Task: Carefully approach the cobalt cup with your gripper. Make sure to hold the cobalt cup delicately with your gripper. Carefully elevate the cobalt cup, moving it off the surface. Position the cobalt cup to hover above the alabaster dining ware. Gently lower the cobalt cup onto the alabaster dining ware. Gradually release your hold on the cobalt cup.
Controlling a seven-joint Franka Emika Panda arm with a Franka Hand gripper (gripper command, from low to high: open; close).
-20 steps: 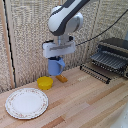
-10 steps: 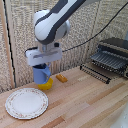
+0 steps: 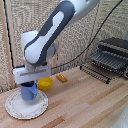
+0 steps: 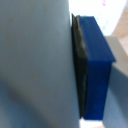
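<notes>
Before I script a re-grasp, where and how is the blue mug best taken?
Take the blue mug by its rim wall, coming straight down from above, one finger inside and one outside. It stands upright with its mouth open upward, over the white plate, and the tool already holds it this way. Its handle faces right in the exterior view.

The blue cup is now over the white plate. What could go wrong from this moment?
1. The hand holds the blue cup over the white plate; whether the cup already touches it is unclear, so opening too early might drop it.
2. The cup sits toward the plate's far side, near the yellow bowl; a sideways slip could bump the bowl.
3. The wrist view is filled by the cup's wall, so it gives no check on placement.
</notes>
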